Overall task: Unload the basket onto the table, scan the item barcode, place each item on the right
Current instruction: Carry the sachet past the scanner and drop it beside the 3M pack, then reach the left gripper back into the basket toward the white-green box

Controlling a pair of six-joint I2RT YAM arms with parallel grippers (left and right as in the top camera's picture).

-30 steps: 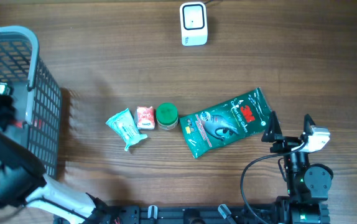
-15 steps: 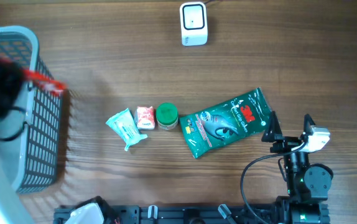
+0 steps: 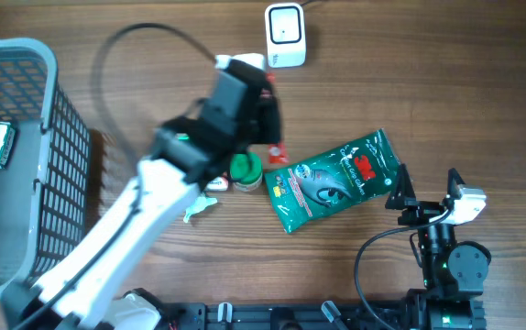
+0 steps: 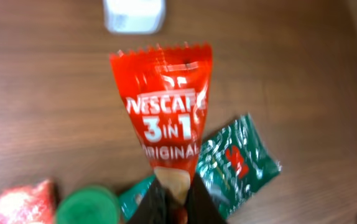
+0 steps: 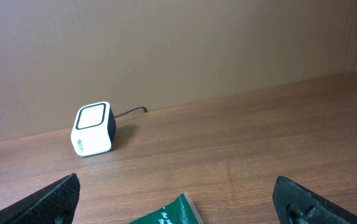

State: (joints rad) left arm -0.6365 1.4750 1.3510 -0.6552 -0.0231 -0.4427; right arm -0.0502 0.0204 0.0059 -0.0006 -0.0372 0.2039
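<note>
Overhead, your left gripper (image 3: 270,137) is clamping a red sachet (image 3: 278,154) below the scanner (image 3: 285,35), right gripper (image 3: 425,191) is gaping beside the green pack (image 3: 332,179), left wrist, sachet (Nescafé 3 in 1) is pointing scannerward, right wrist, spread fingers are grasping nothing.

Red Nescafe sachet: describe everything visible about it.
The Nescafe 3 in 1 sachet is a glossy red plastic stick pack with white "3 in 1 Original" lettering and a zigzag-cut top edge, and it looks unopened. The left gripper is shut on its middle and holds it above the wooden table. Nothing else touches it. Its serrated end points toward the white scanner. No barcode shows on this face.
</note>
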